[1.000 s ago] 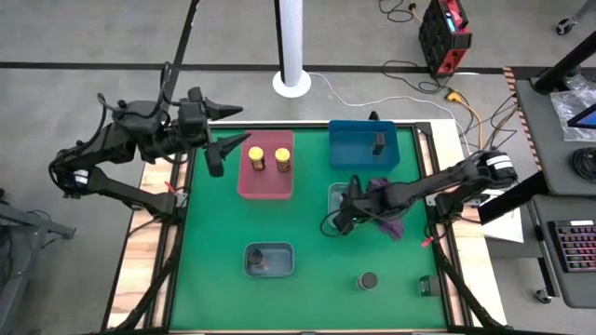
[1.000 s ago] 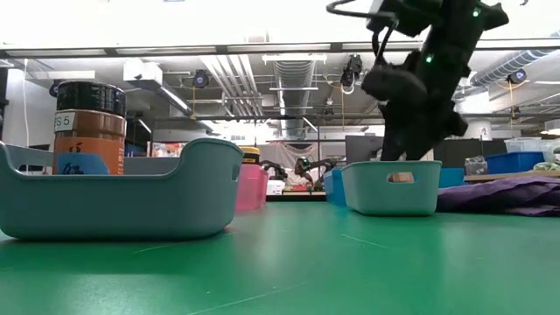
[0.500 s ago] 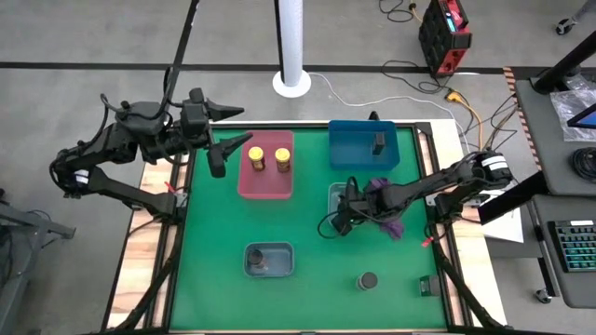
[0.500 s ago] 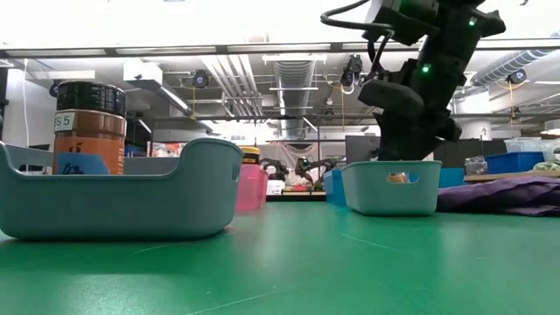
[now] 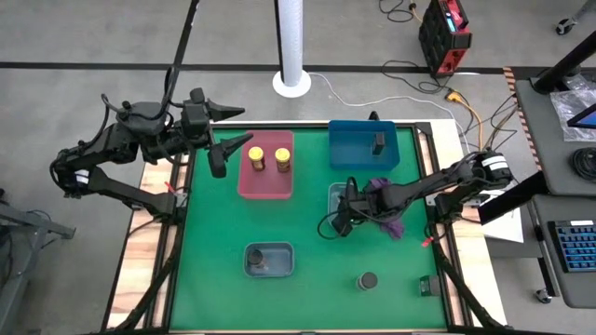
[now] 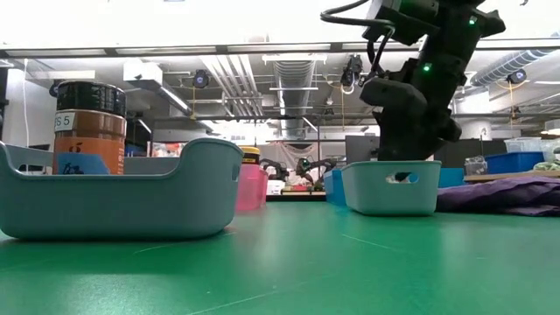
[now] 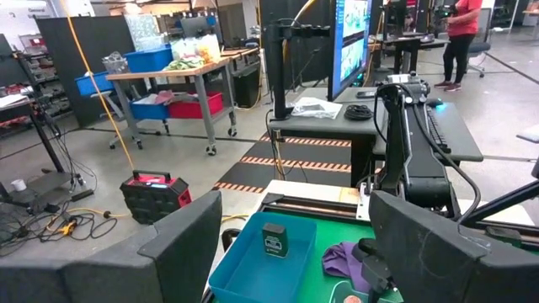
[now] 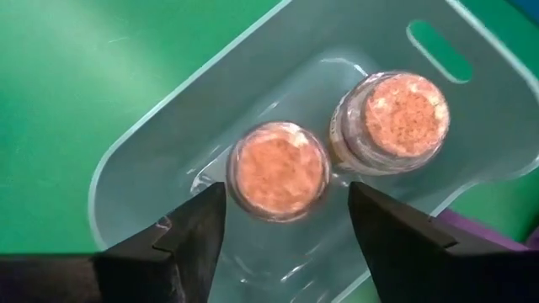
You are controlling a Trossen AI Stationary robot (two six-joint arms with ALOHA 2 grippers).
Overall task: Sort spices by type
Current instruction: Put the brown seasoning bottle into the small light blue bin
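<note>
Robotics lab or workshop: exposed ceiling ducts (image 6: 293, 74); behind the green desk (image 5: 307, 233), a monitor (image 7: 354, 38), a workbench (image 7: 181, 76) with blue bins (image 7: 152, 59), floor hazard tape (image 7: 286, 164).

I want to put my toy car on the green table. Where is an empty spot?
The widest bare green lies left of the near grey tray, below the pink tray. More lies between that grey tray and the loose dark-lidded jar. It is crowded around the right gripper, purple cloth and blue tray.

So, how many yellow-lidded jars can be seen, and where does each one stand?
2. Both stand in the pink tray: one yellow-lidded jar nearer the left arm, the other yellow-lidded jar beside it. None seems hidden elsewhere.
</note>
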